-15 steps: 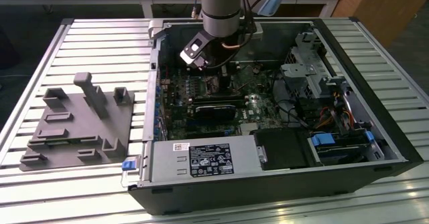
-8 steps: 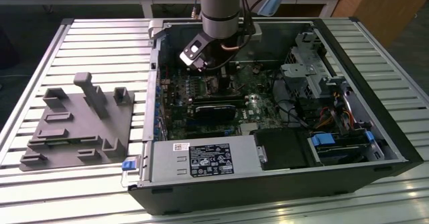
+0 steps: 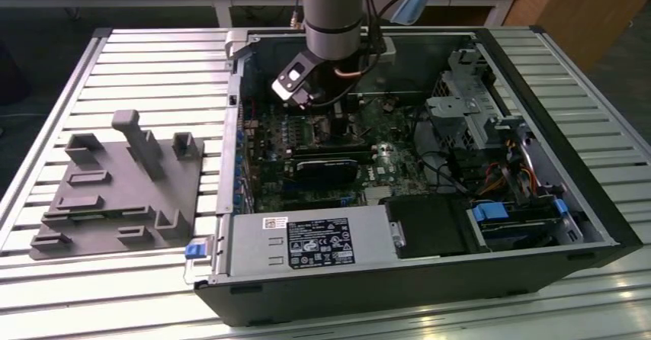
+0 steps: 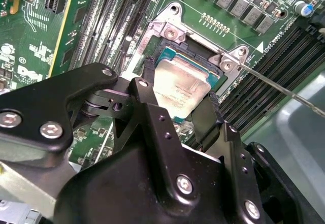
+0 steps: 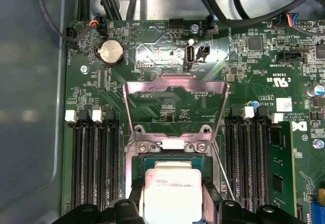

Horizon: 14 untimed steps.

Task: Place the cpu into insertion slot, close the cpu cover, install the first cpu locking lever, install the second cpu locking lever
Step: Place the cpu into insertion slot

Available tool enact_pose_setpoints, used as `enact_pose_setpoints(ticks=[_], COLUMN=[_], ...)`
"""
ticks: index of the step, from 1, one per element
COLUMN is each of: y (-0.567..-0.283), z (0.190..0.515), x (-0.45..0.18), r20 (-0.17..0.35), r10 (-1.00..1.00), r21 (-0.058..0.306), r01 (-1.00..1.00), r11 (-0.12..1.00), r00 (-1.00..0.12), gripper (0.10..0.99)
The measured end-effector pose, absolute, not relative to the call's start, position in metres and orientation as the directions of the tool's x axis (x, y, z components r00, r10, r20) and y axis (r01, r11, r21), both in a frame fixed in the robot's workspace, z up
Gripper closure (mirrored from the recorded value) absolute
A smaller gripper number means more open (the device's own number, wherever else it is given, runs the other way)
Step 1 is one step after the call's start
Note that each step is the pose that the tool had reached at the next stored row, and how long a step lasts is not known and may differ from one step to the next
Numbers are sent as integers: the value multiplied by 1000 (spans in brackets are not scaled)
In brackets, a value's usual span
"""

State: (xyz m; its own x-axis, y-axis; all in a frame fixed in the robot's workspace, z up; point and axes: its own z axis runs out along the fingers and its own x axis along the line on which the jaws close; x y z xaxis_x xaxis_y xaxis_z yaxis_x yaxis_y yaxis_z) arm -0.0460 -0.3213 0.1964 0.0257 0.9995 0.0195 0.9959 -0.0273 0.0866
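Observation:
My gripper (image 4: 177, 93) reaches into the open computer case (image 3: 569, 165), down over the motherboard (image 3: 305, 138). Its two black fingers (image 4: 147, 94) are shut on opposite edges of the cpu (image 4: 180, 87), a small square chip with a silvery-tan top. The cpu (image 5: 170, 193) hangs right over the insertion slot (image 5: 172, 144), level with it or just above; I cannot tell whether it is seated. Beyond the slot, the cpu cover (image 5: 175, 86), a thin grey frame with a square window, stands swung open. A thin metal locking lever (image 4: 284, 89) sticks out unlatched beside the slot.
Memory slots (image 5: 94, 163) flank the slot on both sides. In the exterior view the case holds a black block (image 3: 325, 165), a labelled power supply (image 3: 305, 241) and a drive cage (image 3: 468, 104). A grey parts fixture (image 3: 112, 180) lies on the slatted table at that view's left.

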Motion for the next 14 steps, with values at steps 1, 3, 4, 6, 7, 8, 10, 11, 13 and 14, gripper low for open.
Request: enact_pose_setpoints(ticks=[1, 3, 4, 6, 7, 8, 10, 11, 13, 14], y=[-321, -321, -321, -321, -321, -321, -321, -321, -321, -321], z=[196, 195, 195, 194, 194, 193, 193, 193, 193, 193], x=[-46, -47, -47, -47, -47, -47, -47, -47, -46, -46], r20=[19, 19, 19, 19, 19, 19, 19, 19, 20, 20], r10=[999, 999, 999, 999, 999, 999, 999, 999, 999, 999], r21=[87, 87, 87, 86, 86, 86, 87, 87, 87, 87], r01=[996, 996, 996, 996, 996, 996, 996, 996, 996, 996], r11=[-27, -27, -27, -27, -27, -27, -27, -27, -27, -27], r00=[26, 26, 26, 26, 26, 26, 26, 26, 26, 26], gripper=[545, 545, 545, 545, 545, 545, 545, 545, 545, 545])
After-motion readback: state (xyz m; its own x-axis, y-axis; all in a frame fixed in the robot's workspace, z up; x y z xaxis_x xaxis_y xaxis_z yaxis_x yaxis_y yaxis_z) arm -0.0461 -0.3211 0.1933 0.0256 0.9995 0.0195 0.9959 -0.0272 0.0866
